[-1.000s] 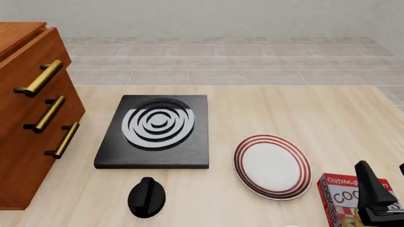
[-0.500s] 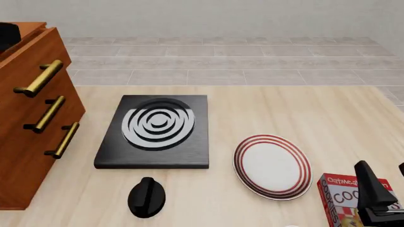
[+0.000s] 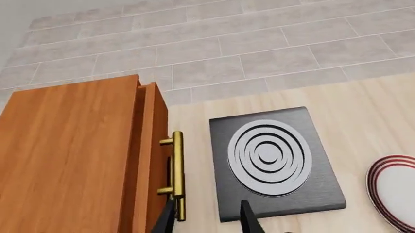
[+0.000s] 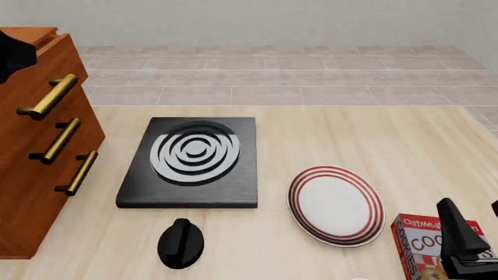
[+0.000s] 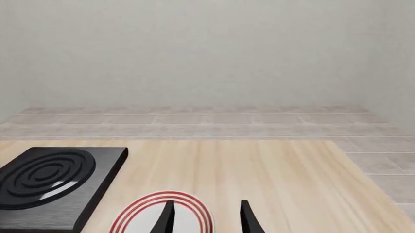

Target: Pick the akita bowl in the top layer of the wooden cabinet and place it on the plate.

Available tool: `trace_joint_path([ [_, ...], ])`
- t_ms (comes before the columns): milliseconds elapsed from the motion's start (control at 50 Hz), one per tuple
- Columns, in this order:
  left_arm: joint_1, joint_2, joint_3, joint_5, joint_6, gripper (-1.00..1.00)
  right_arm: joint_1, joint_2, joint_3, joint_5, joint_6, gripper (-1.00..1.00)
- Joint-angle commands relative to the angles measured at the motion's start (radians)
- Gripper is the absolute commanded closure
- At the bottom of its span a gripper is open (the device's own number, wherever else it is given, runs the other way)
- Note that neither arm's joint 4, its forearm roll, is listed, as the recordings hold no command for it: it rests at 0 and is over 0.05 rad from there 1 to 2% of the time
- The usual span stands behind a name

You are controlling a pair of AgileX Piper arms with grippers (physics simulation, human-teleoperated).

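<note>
The wooden cabinet [image 4: 35, 146] stands at the table's left edge. Its top layer [image 3: 150, 160] sits pulled out a little, brass handle [image 3: 177, 174] facing the table. The akita bowl is hidden. The plate [image 4: 336, 204], white with red rings, lies right of centre on the table. My left gripper [image 3: 207, 221] hovers open above the cabinet's front, one fingertip [image 3: 167, 221] close beside the top handle. A dark part of the left arm [image 4: 16, 55] shows over the cabinet's top corner. My right gripper [image 4: 470, 205] is open and empty at the front right, with the plate [image 5: 129, 216] just ahead of it.
A black slab with grey-white rings [image 4: 190, 160] lies between cabinet and plate. A black knob [image 4: 181, 242] sits near the front edge. A red cookie box [image 4: 420, 245] stands beside the right gripper. Two lower drawers [image 4: 66, 157] are shut.
The left arm has come into the front view at the cabinet's top corner and now shows further in. The right arm and the table's objects have not moved.
</note>
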Motion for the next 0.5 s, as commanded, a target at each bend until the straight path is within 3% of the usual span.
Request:
trace_joint_path([
  [20,0.058,0.053,-0.061,0.07,0.043,-1.0,0.001,0.0,-0.001,-0.001,-0.001,-1.0],
  [40,0.044,0.059,-0.067,0.079,0.026,-1.0,0.0,0.0,-0.001,-0.001,-0.002,-1.0],
  [80,0.088,0.053,-0.043,0.078,0.114,-1.0,0.001,0.0,-0.001,-0.001,-0.001,-1.0],
  [100,0.045,0.058,-0.045,0.091,0.08,-1.0,0.001,0.0,-0.001,-0.001,-0.001,-1.0],
  [120,0.068,0.07,-0.049,0.104,0.05,-1.0,0.001,0.0,-0.001,-0.001,-0.001,-1.0],
  [160,0.069,0.067,-0.049,0.1,0.076,-1.0,0.002,0.0,-0.001,-0.002,0.001,-1.0],
  [500,0.114,0.105,-0.115,0.131,0.087,-1.0,0.002,0.0,0.0,-0.002,0.0,-1.0],
])
